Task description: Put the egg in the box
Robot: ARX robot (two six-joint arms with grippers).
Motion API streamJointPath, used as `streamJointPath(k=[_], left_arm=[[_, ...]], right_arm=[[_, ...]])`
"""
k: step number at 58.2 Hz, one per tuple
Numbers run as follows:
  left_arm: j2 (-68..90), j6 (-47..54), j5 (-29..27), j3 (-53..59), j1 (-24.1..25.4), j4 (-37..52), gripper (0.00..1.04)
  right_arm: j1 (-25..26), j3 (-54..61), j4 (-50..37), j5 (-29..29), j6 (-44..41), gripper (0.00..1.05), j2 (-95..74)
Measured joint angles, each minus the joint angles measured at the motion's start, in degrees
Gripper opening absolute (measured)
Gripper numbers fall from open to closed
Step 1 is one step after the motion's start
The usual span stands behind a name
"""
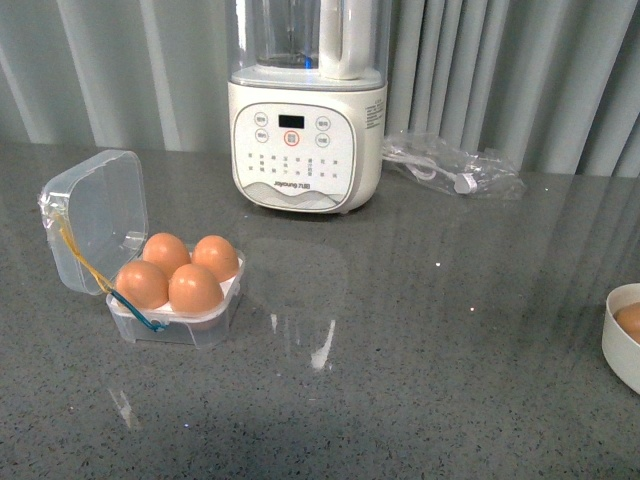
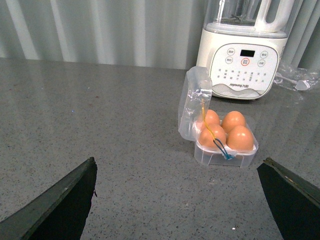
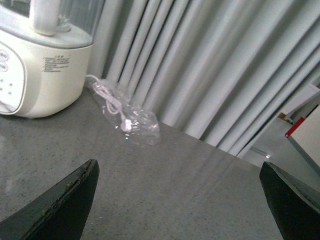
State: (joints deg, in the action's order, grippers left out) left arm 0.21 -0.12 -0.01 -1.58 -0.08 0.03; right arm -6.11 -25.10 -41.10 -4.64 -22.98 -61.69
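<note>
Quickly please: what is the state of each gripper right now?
Left gripper: open, holding nothing.
Right gripper: open, holding nothing.

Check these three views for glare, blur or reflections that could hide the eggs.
Front view: sharp and evenly lit; the glossy grey speckled tabletop mirrors the cream blender as pale streaks, clear of the orange-brown eggs. Left wrist view: sharp, white glare on the lid of the clear plastic egg box. Right wrist view: sharp, the crumpled clear plastic bag crisp.
</note>
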Motion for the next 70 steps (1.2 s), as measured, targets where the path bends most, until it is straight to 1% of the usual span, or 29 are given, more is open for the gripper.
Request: streamJointPath(k=[2,4,5,7,8,9,11,16,20,21,25,29,31,32,34,44,70], left_arm=[[0.0,0.0,0.0,0.0,0.0,0.0,0.98],[0.0,0.0,0.0,0.0,0.0,0.0,0.98],[0.0,0.0,0.0,0.0,0.0,0.0,0.98],[0.0,0.0,0.0,0.0,0.0,0.0,0.98],[0.0,0.0,0.0,0.0,0.0,0.0,0.98],[0.0,0.0,0.0,0.0,0.0,0.0,0.98],[0.0,0.0,0.0,0.0,0.0,0.0,0.98],[0.0,0.0,0.0,0.0,0.0,0.0,0.98],[0.0,0.0,0.0,0.0,0.0,0.0,0.98],[0.0,0.0,0.0,0.0,0.0,0.0,0.98],[0.0,0.0,0.0,0.0,0.0,0.0,0.98],[0.0,0.0,0.0,0.0,0.0,0.0,0.98],[0.0,0.0,0.0,0.0,0.0,0.0,0.98],[0.0,0.0,0.0,0.0,0.0,0.0,0.98],[0.0,0.0,0.0,0.0,0.0,0.0,0.98],[0.0,0.0,0.0,0.0,0.0,0.0,0.98],[0.0,0.0,0.0,0.0,0.0,0.0,0.98]], right_arm=[[0.3,0.2,1.1,-0.2,1.3,0.96,1.9],[0.5,0.2,6.1,-0.7,5.8,0.90,5.1],[0.5,0.3,7.3,-0.7,6.9,0.88,6.0],[0.6,1.3,11.2,-0.6,10.8,0.81,9.1],[0.7,2.1,12.1,-0.5,13.3,0.78,10.3],[0.7,2.6,12.3,-0.4,14.2,0.76,10.8],[1.0,4.3,12.4,-0.1,16.8,0.69,12.5],[1.6,7.2,12.2,0.4,19.8,0.55,14.8],[4.3,9.7,12.0,4.1,21.0,0.42,16.4],[4.6,10.0,12.0,4.2,21.1,0.40,16.7],[5.7,12.0,11.8,4.3,21.7,0.28,18.6],[6.0,13.5,11.8,4.4,22.0,0.16,20.3],[6.0,14.1,11.8,4.5,22.1,0.10,21.0],[6.0,14.3,11.8,4.5,22.1,0.09,21.1],[6.0,15.1,11.9,4.5,22.1,0.03,22.0],[6.0,18.0,13.0,4.5,22.3,0.03,26.2],[6.0,22.5,19.8,4.5,22.4,0.03,37.4]])
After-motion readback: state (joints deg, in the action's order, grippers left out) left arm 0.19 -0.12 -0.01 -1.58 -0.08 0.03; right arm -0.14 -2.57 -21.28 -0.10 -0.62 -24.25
